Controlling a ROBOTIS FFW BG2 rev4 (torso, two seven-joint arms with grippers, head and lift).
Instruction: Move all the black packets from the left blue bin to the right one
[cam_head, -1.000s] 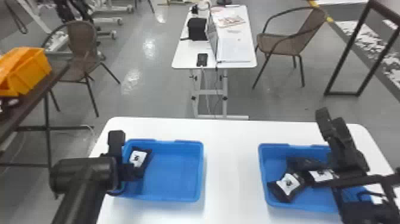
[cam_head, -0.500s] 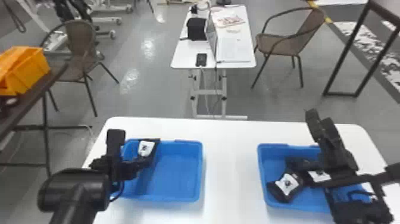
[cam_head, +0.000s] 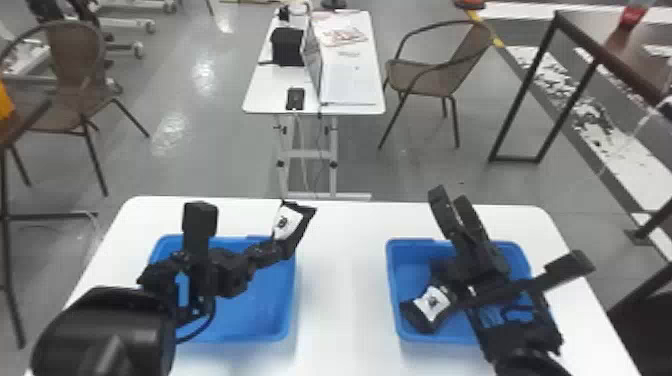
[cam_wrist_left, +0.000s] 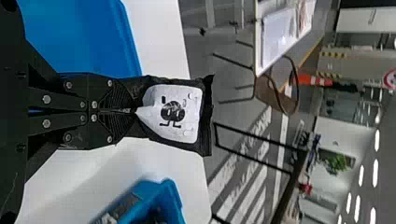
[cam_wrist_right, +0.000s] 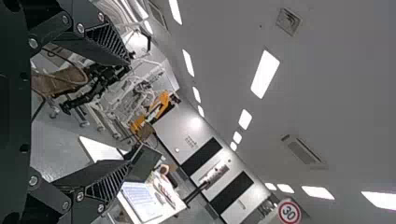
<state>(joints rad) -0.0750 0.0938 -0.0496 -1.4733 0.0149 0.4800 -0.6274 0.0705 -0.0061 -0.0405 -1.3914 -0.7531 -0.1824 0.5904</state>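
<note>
Left jaws: pinching the black packet (cam_wrist_left: 172, 112) by one end, near the far side of the left blue bin (cam_head: 240, 338).
Right jaws: spread above the right blue bin (cam_head: 393, 295).
Carry: stay high, meet the right jaws, let them grip before releasing.

Robotics lab: 2 robot arms (cam_head: 105, 330), wheeled frames (cam_head: 125, 23), laptop (cam_wrist_right: 140, 200).

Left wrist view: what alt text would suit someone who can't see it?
The robot's left hand pinches one end of a black packet with a white label. Behind are a white table, two blue bins and a brown chair.
</note>
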